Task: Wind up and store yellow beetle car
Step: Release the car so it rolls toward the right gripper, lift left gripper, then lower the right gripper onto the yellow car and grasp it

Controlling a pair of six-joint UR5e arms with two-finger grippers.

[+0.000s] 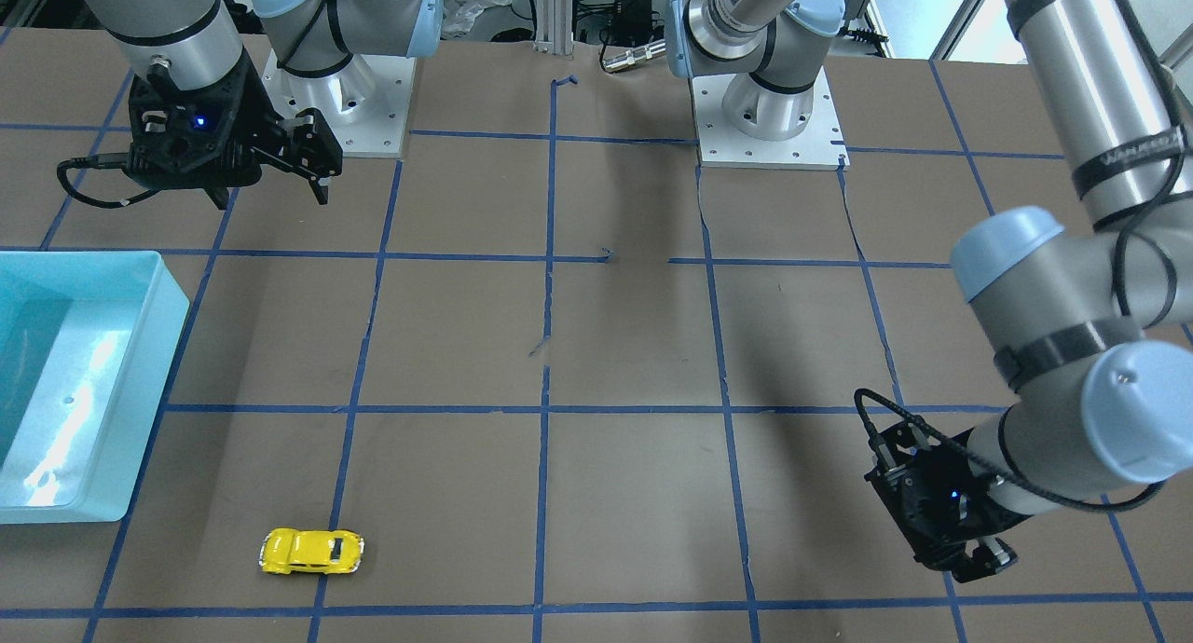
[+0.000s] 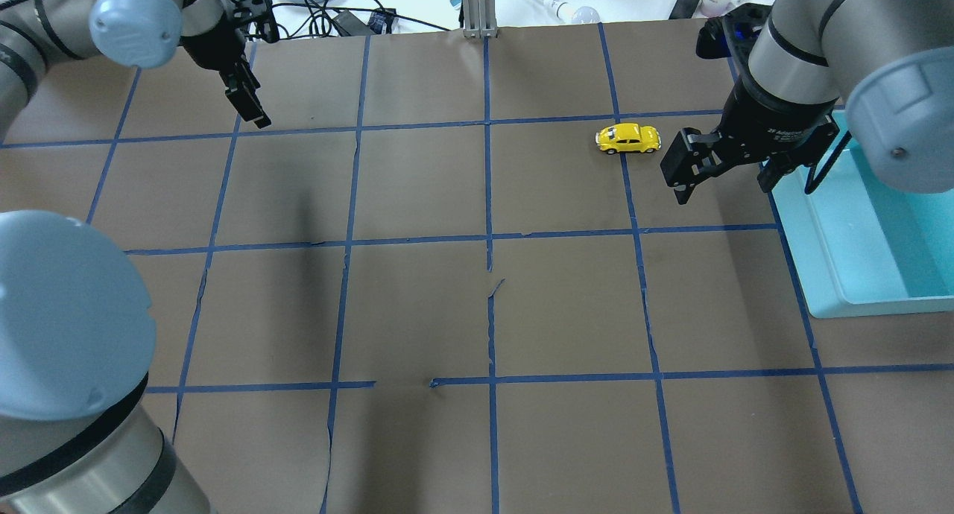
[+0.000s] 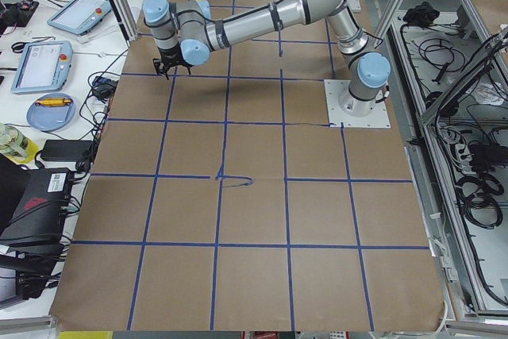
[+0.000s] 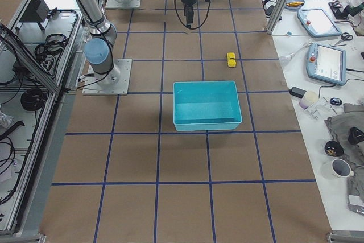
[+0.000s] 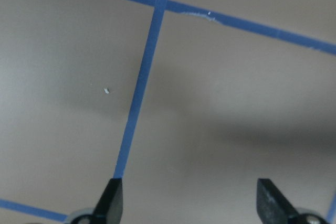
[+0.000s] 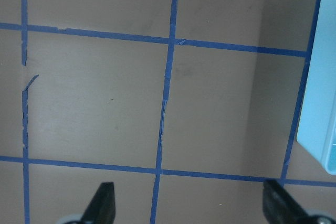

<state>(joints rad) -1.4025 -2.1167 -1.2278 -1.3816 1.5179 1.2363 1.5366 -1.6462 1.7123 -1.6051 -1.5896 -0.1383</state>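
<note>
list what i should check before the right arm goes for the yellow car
1. yellow beetle car on its wheels on the table, free of both arms: ok
2. right gripper open, holding nothing: ok
3. left gripper open, holding nothing: ok
4. car visible in the right wrist view: not ok, only taped paper and a bin corner show
5. teal bin upright, top open, beside the right arm: ok
6. car wound up: cannot tell

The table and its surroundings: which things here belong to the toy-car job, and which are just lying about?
For the job: yellow beetle car; turquoise bin, likely its storage; left end effector and right end effector, both open.
Lying about: control tablet; blue plate; mug.
</note>
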